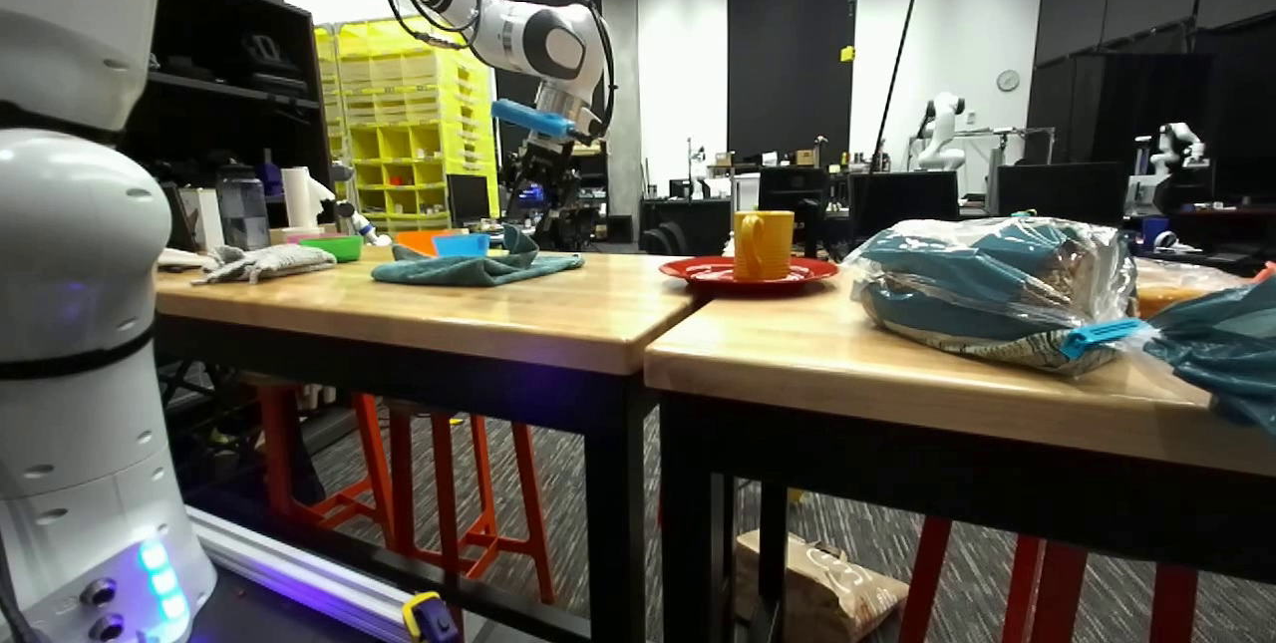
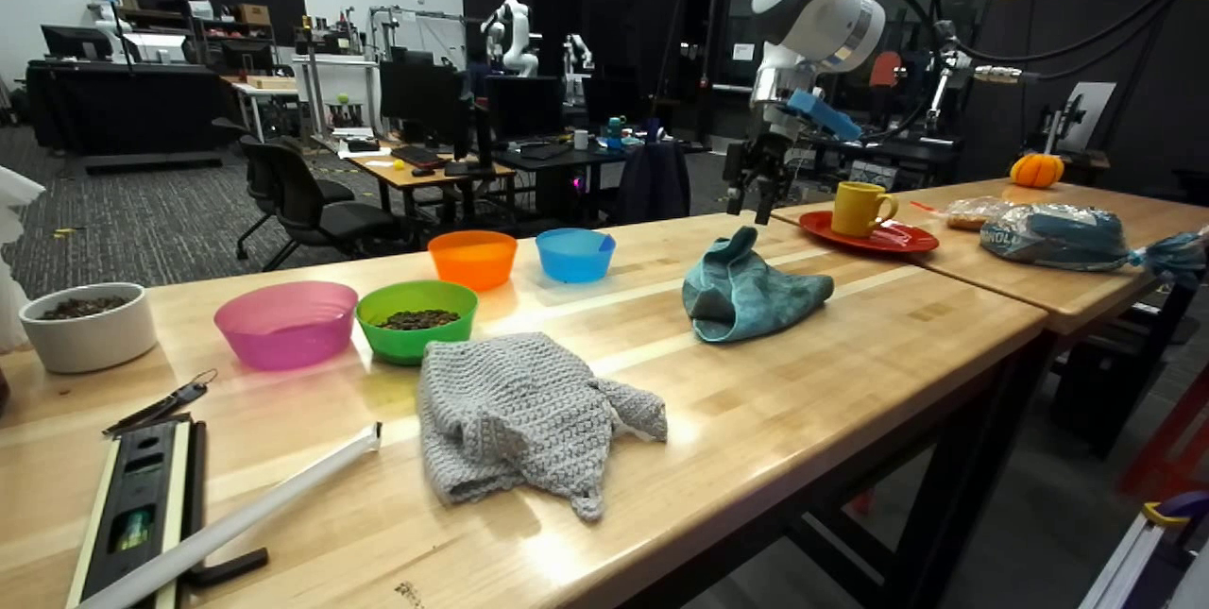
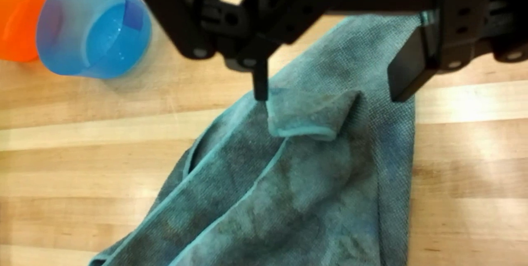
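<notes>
A teal cloth (image 2: 756, 293) lies crumpled on the wooden table, with one corner standing up in a peak. It also shows in an exterior view (image 1: 478, 269) and fills the middle of the wrist view (image 3: 313, 200). My gripper (image 2: 749, 208) hangs just above the raised corner, pointing down. In the wrist view the gripper (image 3: 332, 88) is open, its two fingers wide apart and nothing held between them. The folded-over corner of the cloth shows just below the gap. One finger (image 3: 260, 80) appears close to the corner's edge; I cannot tell whether it touches.
A blue bowl (image 2: 574, 257) and an orange bowl (image 2: 472, 260) stand near the cloth. Green (image 2: 416, 321) and pink (image 2: 286, 326) bowls and a grey knitted cloth (image 2: 529, 415) lie farther off. A yellow mug (image 2: 858, 210) stands on a red plate (image 2: 907, 239) near a bagged loaf (image 1: 987, 289).
</notes>
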Available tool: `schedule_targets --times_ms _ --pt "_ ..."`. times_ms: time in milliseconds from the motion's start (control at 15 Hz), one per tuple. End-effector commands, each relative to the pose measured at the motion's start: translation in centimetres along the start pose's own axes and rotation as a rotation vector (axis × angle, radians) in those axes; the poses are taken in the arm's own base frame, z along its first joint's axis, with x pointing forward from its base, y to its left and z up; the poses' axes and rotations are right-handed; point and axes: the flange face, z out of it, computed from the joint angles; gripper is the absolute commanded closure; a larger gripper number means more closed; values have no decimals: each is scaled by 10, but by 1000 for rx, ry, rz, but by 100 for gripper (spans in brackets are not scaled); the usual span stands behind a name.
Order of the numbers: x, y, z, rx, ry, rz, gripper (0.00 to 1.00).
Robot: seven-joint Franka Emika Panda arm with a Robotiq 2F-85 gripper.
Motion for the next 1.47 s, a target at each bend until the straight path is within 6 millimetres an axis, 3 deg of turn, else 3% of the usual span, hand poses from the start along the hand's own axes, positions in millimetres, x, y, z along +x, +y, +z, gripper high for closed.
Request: schedule_targets --times_ms 0,133,333,400,533,733,1133,1400 --pt "-16 -11 -11 6 19 -5 0" --pt "-24 -19 -10 27 17 -4 0" --pt "-54 -38 -9 55 -3 -13 0" --pt "-66 -43 -7 67 -10 -22 25" --pt "-85 -51 -4 71 -20 -38 31" --pt "-104 -57 -3 80 -5 -84 54" --pt "-106 -51 10 52 25 -161 99" --pt "-95 -39 26 27 47 -195 100"
